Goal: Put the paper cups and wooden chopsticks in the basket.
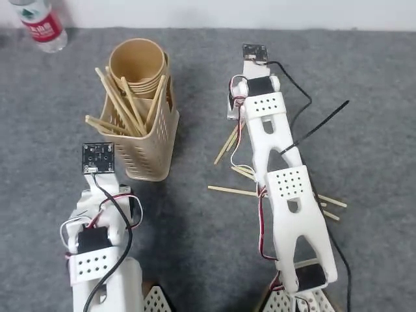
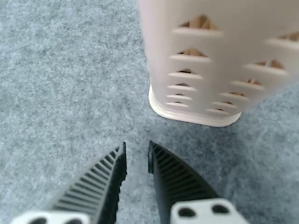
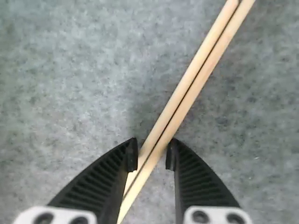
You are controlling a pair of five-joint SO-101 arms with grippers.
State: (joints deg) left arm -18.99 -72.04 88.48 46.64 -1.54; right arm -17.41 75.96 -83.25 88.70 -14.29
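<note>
Grey felt-like table covering (image 1: 195, 247), flat and mottled. Beige slotted plastic basket (image 1: 153, 153) stands upright on it, left of centre. Loose pale wooden chopsticks (image 1: 233, 190) lie scattered on felt to basket's right (several partly hidden under white arm). Clear plastic bottle with red label (image 1: 40, 25) sits at far left corner.

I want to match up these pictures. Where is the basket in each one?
High view: the basket stands left of the middle, holding paper cups.
Left wrist view: its slotted wall stands just beyond the left pincer.
Right wrist view: a loose chopstick pair lies between the fingers of the right pincer.
Shared landmark: the grey carpet under everything.
</note>
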